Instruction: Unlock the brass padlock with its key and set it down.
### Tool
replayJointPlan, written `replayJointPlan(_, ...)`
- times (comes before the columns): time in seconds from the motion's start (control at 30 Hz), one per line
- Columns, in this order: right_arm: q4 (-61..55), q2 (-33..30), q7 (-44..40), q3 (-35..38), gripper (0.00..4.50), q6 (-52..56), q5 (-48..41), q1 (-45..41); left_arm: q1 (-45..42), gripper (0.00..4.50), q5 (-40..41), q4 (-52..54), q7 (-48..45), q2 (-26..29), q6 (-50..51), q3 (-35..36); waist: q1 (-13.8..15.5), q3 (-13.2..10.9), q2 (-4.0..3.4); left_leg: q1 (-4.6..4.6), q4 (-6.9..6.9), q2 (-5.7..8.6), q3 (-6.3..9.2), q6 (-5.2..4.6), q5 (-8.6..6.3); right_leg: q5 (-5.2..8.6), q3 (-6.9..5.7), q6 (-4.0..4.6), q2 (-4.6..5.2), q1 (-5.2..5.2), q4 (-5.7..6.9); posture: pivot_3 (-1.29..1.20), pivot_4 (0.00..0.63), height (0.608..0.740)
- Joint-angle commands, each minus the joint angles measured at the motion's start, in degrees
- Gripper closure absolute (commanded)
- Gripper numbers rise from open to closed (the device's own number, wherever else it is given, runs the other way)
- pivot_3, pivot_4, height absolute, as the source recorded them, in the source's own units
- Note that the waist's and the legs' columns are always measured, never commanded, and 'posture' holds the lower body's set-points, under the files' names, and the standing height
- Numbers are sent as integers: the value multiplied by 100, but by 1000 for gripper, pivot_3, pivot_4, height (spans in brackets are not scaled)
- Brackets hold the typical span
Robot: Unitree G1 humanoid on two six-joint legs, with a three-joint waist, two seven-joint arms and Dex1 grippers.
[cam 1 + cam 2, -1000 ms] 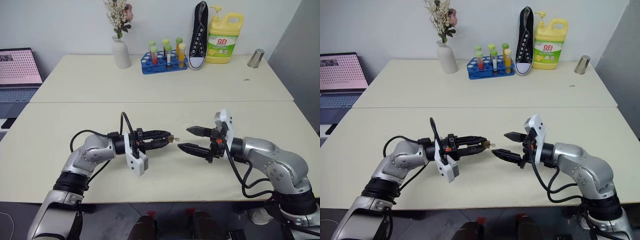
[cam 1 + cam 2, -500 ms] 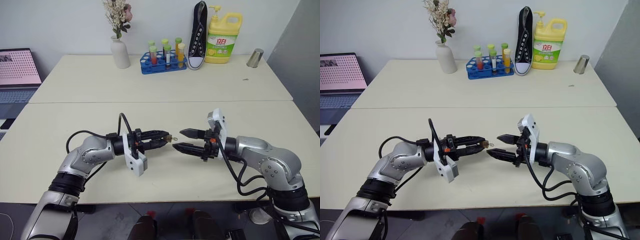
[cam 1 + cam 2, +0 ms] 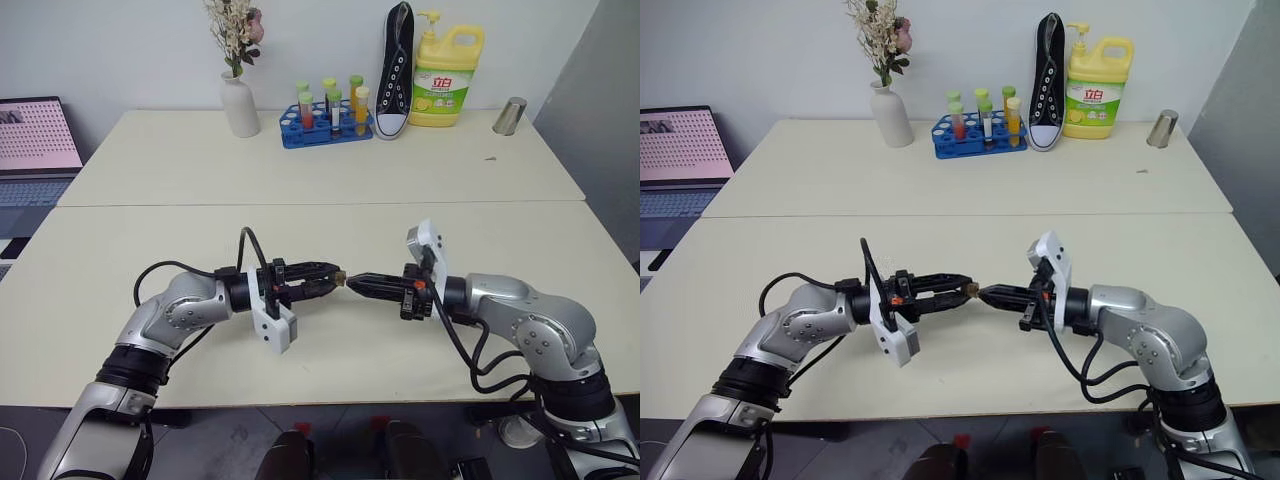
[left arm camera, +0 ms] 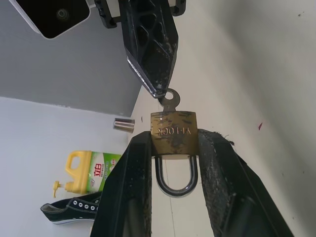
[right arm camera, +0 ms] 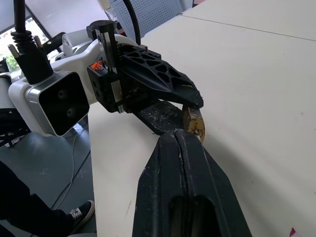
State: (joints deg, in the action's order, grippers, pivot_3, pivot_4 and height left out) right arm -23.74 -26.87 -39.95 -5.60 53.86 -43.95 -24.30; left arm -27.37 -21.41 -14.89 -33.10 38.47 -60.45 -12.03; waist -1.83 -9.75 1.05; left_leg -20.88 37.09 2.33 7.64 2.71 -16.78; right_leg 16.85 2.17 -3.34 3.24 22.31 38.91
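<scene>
My left gripper is shut on the brass padlock, pinching its sides a little above the table. The silver shackle points back between the fingers. Out of the far end of the lock body sticks the key, with its ring-shaped head free. My right gripper faces the left one, shut, with its tips touching the rim of the key's head. I cannot tell whether the key is pinched. In the right wrist view the padlock sits just beside the closed tips.
Along the table's far edge stand a white vase with flowers, a blue test-tube rack, a black shoe, a yellow detergent bottle and a metal cup. A laptop sits at the far left.
My right gripper has closed from wide open to shut and edged left until its tips meet the key. The left gripper has kept still with the padlock.
</scene>
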Motion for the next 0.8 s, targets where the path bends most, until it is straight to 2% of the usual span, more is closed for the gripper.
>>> replayJointPlan(0.03, -59, 46, 88, 245, 4118, -281, 45, -61, 13, 3543, 15, 230, 121, 93, -8, 8, -1, 0, 0, 0, 0, 0, 0, 0, 0, 0, 0, 0, 0, 0, 0, 0, 150, 740)
replayJointPlan(0.07, -45, 32, 97, 265, 3925, -282, 43, -56, 20, 3543, 18, 230, 119, 99, -4, 0, 1, 0, 0, 0, 0, 0, 0, 0, 0, 0, 0, 0, 0, 0, 0, 0, 150, 740)
replayJointPlan(0.23, -49, 3, 48, 281, 2257, -263, -49, -24, 30, 3543, 17, 248, 124, 103, 24, -16, 0, 0, 0, 0, -1, 0, 0, 0, 0, 0, 0, 0, 0, 0, 0, 0, 150, 740)
replayJointPlan(0.8, 152, -12, -69, 6, 2212, -209, 101, -19, 35, 3543, 60, 286, 191, 98, 46, -49, 0, 0, 0, 0, -1, 0, 0, 0, 0, 0, 1, 0, 0, 0, 0, 0, 150, 740)
